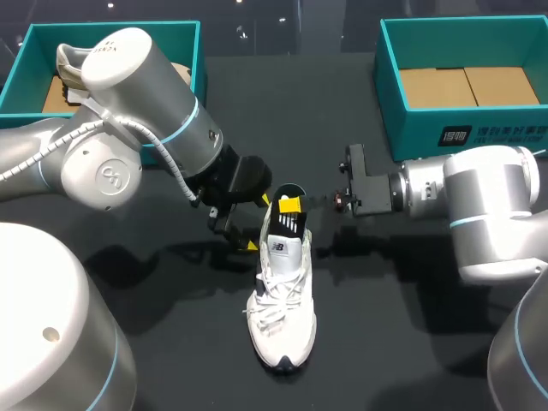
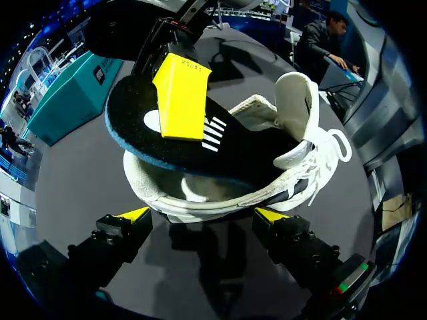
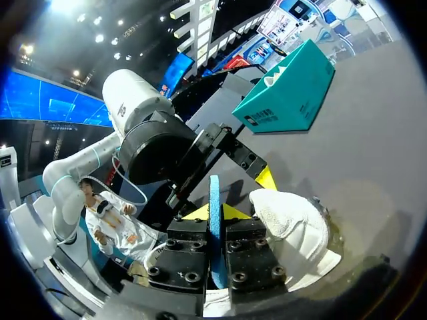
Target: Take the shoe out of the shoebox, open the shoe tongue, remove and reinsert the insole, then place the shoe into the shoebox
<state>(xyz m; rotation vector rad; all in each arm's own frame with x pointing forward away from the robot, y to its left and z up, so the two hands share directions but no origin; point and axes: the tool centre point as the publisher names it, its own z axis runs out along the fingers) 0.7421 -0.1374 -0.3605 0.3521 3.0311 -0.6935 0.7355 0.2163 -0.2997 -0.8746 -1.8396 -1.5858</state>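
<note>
Head view: left shoebox [image 1: 38, 51] holds beige shoe [image 1: 70, 70] — right shoebox [image 1: 390, 86], cardboard liner [image 1: 467, 86].

we note our left gripper [image 2: 201, 215] spread open, yellow tips beside the heel of the white shoe [image 2: 220, 200], contact not confirmed. a black insole [image 2: 133, 127] with a blue edge juts out over the heel. our right gripper [image 2: 180, 100] lays a yellow fingertip on its top face.
</note>
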